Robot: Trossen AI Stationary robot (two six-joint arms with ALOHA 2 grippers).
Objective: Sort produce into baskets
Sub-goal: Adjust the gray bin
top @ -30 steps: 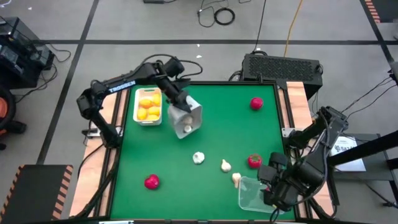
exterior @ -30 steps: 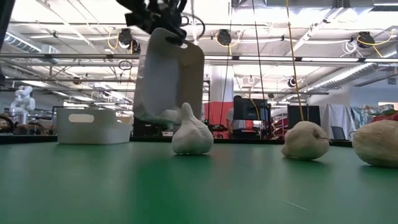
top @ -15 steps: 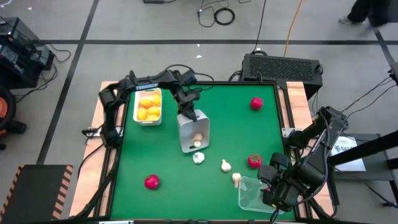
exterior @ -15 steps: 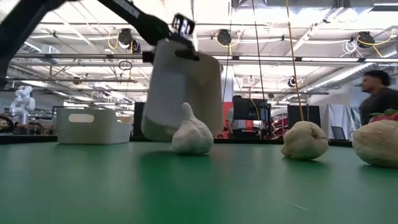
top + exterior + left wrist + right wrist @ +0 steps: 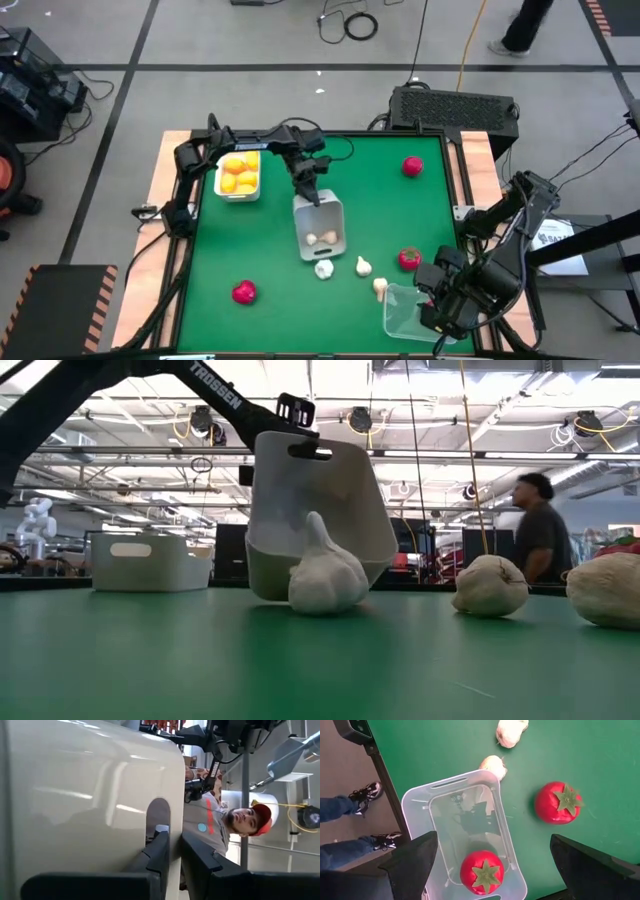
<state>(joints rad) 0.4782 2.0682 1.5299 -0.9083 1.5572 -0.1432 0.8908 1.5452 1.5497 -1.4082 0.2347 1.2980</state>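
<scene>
While the lemons (image 5: 240,172) already sit in their white basket (image 5: 219,186), much is left. Left gripper (image 5: 312,192) pinches the rim of the white basket (image 5: 320,228) holding two garlic bulbs (image 5: 320,238). Right gripper (image 5: 437,317) hangs wide open over another basket (image 5: 422,800) holding one tomato (image 5: 481,871). Loose garlic (image 5: 363,266) and tomatoes (image 5: 244,292) wait.

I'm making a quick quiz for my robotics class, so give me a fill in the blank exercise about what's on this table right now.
1. The left gripper is shut on the rim of the ____ basket.
2. The clear basket under the right gripper holds one ____ piece of produce.
3. The basket near the table's far left corner holds only ____ pieces.
4. The right gripper's fingers are ____.

Missing words: white; red; yellow; open
</scene>
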